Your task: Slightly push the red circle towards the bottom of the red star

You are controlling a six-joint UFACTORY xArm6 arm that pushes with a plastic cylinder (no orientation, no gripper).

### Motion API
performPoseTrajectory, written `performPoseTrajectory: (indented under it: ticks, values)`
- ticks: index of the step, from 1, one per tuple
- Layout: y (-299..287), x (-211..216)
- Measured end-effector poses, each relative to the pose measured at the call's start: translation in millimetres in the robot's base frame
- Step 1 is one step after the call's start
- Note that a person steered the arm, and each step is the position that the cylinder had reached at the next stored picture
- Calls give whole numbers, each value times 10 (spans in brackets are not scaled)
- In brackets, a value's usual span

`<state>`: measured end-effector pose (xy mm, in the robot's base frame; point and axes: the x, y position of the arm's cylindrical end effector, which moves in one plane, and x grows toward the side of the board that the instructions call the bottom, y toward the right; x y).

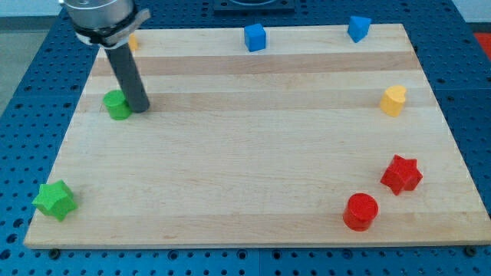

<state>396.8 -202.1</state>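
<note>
**A:** Red circle (pixel 360 211) sits way off from my tip (pixel 140 108), toward the view's bottom right, red star (pixel 402 174) just beyond it.

**B:** Yep, we're beside the green circle (pixel 117 105), and there are no jaws, just a rod.

Arm: silver-grey metal flange (pixel 103 17) showing at top left, carrying a straight dark cylindrical rod; my tip (pixel 139 109) blunt, black.

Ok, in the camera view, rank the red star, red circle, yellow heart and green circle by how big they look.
1. red star and red circle, about alike.
2. yellow heart and green circle, similar; my tip partly hides the green one. Both lie nearer the view's top, so unsure.
</note>
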Motion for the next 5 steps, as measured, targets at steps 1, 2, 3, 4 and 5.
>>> performPoseTrajectory:
  ticks: [1,2,3,4,5]
  values:
    - [-130,0]
    - [229,97]
    - [875,222]
    - [1110,294]
    - [1316,544]
